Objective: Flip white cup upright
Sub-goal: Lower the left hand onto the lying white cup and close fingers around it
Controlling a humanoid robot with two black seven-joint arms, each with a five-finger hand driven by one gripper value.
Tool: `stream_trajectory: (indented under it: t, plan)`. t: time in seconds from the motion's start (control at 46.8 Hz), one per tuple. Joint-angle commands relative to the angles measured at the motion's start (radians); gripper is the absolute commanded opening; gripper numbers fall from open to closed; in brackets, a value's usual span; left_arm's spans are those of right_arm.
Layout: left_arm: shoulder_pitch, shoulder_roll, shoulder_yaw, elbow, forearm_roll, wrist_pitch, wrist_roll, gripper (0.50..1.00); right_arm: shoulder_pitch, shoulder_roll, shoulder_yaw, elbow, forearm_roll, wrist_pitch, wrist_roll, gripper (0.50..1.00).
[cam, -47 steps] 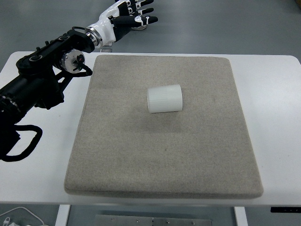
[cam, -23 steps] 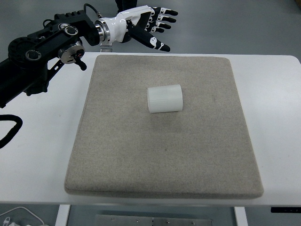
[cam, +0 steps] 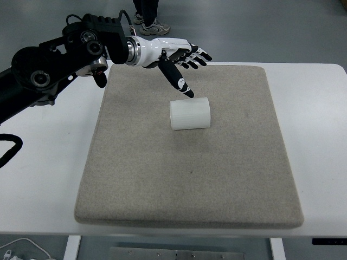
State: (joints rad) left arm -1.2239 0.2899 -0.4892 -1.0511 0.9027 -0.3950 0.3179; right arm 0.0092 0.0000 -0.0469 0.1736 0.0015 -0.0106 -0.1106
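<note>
White ribbed plastic cup (cam: 190,114) lies on its side near the middle of the square grey felt mat (cam: 162,184), which covers most of the white table (cam: 46,179) and probably keeps the cup from rolling or sliding. The left robot hand (cam: 173,57) hovers just behind the cup at the mat's far edge, fingers (cam: 198,56) spread and holding nothing, thumb angled down toward the middle of the cup's upper side without clearly touching it. That open pose suggests it is lining up a grasp. At the top edge, a person's shoes (cam: 150,26) stand on the floor.
</note>
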Motion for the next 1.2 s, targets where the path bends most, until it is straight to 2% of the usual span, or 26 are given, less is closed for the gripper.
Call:
stream_trajectory:
  t: [0.0,0.149,0.512,1.174]
  plan:
    - [0.006,-0.008,0.001,-0.018,0.028,0.004,0.030,0.981,0.000,0.000,-0.001,0.000,0.000,0.001,0.000,0.930]
    - [0.007,-0.012,0.038,-0.026,0.059,0.013,0.049,0.981,0.000,0.000,0.001,0.000,0.000,0.000,0.000,0.930]
    - [0.024,-0.044,0.103,-0.032,0.093,0.107,0.053,0.975,0.000,0.000,-0.001,0.000,0.000,0.000,0.000,0.930]
    - [0.037,-0.114,0.161,0.028,0.120,0.153,0.052,0.975,0.000,0.000,-0.001,0.000,0.000,0.000,0.000,0.930]
